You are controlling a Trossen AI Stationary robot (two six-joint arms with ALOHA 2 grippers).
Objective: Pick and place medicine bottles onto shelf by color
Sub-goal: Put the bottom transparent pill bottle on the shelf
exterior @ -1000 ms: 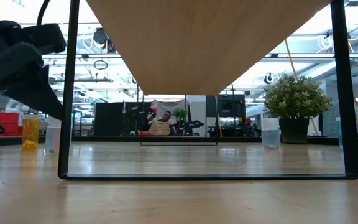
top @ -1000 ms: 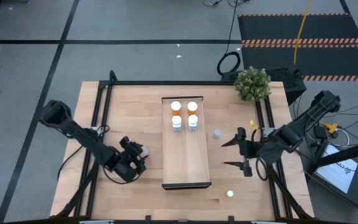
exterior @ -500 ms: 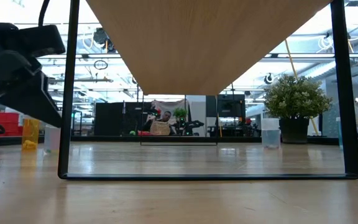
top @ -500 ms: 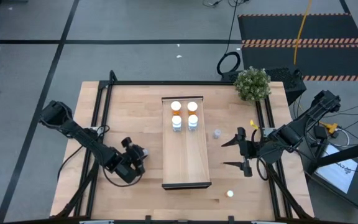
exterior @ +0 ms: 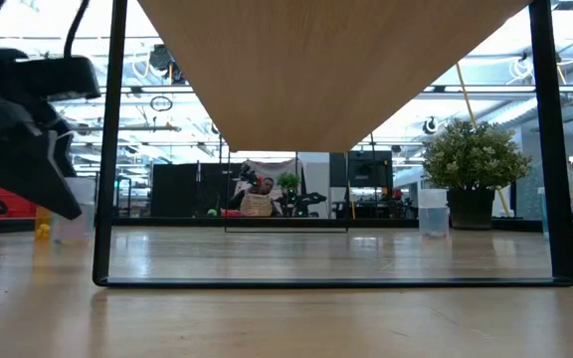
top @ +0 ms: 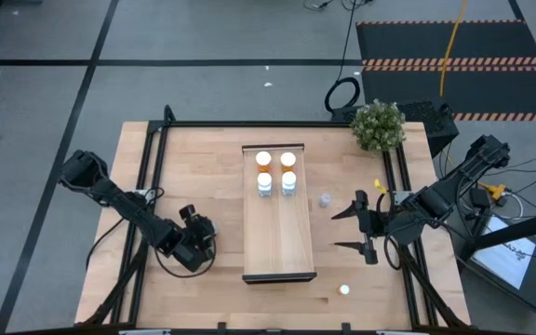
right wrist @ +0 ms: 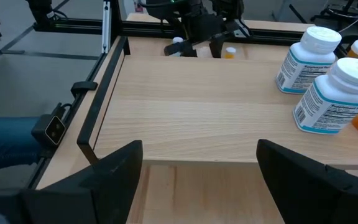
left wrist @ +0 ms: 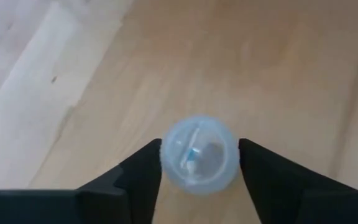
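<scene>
High view: The shelf (top: 279, 212) is seen lying lengthwise at the middle of the table (top: 203, 167). Four medicine bottles (top: 275, 172) are stood in a two-by-two group at the far end of the shelf, two with orange-tinted bodies behind two with white bodies. A single pale bottle (top: 325, 199) is seen on the table just right of the shelf, and a white cap-like bottle (top: 344, 289) near the table's front edge, right of the shelf. The left hand (top: 196, 244) is held low over the table, left of the shelf's near end. The right hand (top: 356, 229) is held right of the shelf, its fingers spread wide and empty. A potted plant (top: 378, 125) is placed at the far right corner.

Low view: The underside of the shelf (exterior: 326, 60) is shown overhead; the left hand (exterior: 23, 149) is seen left of the shelf.

Left wrist view: A pale blue bottle (left wrist: 199, 154) is framed between the two fingers (left wrist: 138, 177), which flank its sides closely; whether it is pinched cannot be told.

Right wrist view: The spread fingers (right wrist: 120, 165) are shown over the shelf, with the bottles beyond.
</scene>
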